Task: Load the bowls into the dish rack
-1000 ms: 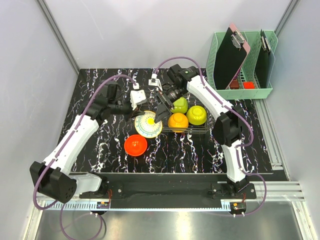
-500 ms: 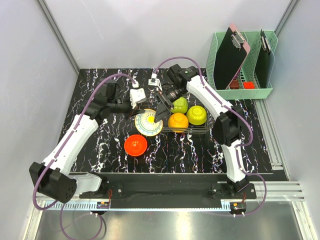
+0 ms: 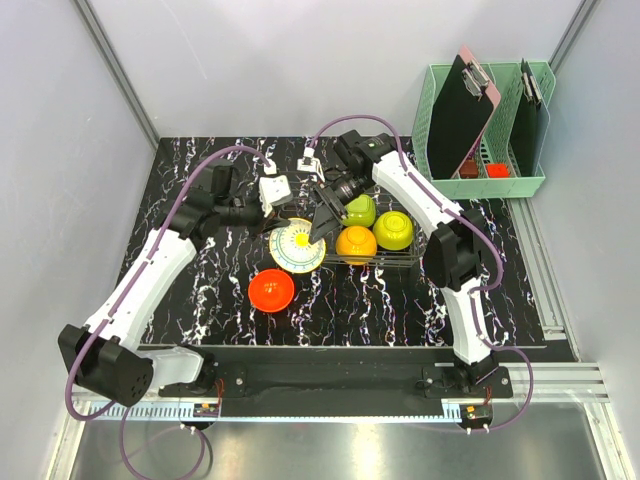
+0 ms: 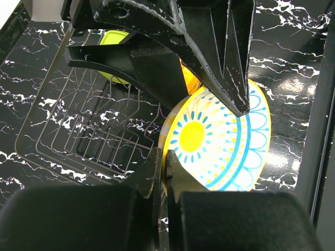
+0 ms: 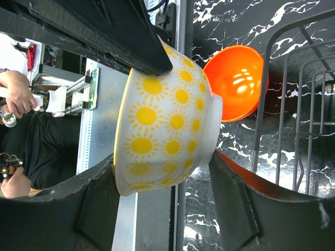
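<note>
The cream-white bowl [image 3: 296, 247], sun-patterned, is held tilted in the air above the left end of the wire dish rack [image 3: 388, 262]. My left gripper [image 3: 284, 212] is shut on its rim, seen close in the left wrist view [image 4: 167, 157] with the bowl's inside [image 4: 217, 141]. My right gripper [image 3: 325, 215] straddles the same bowl [image 5: 167, 115], one finger against the rim and one against the base [image 5: 162, 157]. In the rack sit the lime green bowl [image 3: 358, 210], orange bowl [image 3: 355, 242] and yellow-green bowl [image 3: 392, 230]. The red-orange bowl [image 3: 271, 290] lies on the table, also in the right wrist view [image 5: 238, 83].
A mint-green plastic basket [image 3: 480, 185] with clipboards stands at the back right. The black marbled table [image 3: 180, 300] ends at grey walls on the left and at the back. The rack's left part [image 4: 78, 125] holds no bowl.
My left gripper has barely moved. The cream-white bowl and the right arm have not visibly moved.
</note>
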